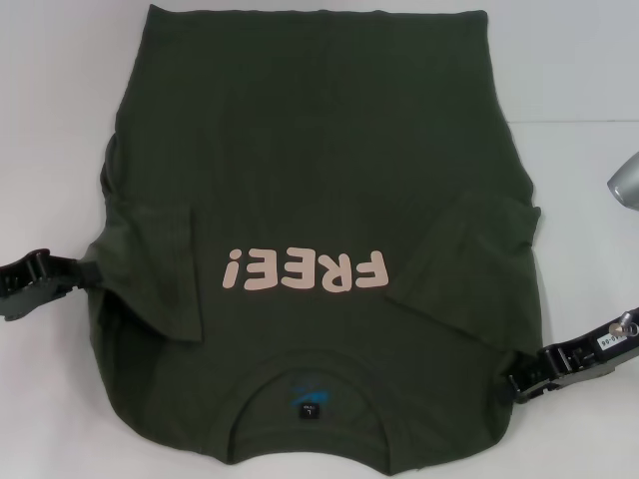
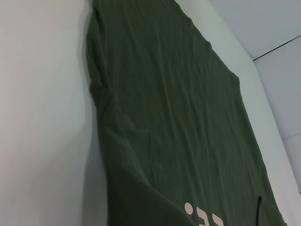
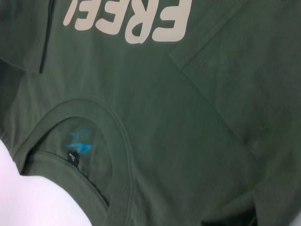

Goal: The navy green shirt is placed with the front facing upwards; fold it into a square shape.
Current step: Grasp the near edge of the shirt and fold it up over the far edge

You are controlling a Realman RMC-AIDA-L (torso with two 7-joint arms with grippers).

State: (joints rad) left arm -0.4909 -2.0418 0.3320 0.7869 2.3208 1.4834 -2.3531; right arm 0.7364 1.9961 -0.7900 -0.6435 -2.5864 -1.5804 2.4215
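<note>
Navy green shirt [image 1: 319, 230], a large dark olive cotton tee, lies face-up on the white table [image 1: 60, 100], collar and black neck label [image 1: 312, 412] nearest the robot. Both short sleeves already folded inward beside the pale pink "FREE!" lettering [image 1: 305, 270]. Right gripper [image 1: 527, 377] at the near right edge, left gripper [image 1: 80, 273] at the left edge; cannot tell whether either grips cloth. Far hem unfolded: lengthwise folds remain.

Dark olive-green shirt [image 3: 188, 141] fills the frame. Pale pink "FREE!" lettering [image 3: 129, 19] runs upside down along the top; the collar curves at lower left around a small black neck label [image 3: 72, 158] with blue print.
</note>
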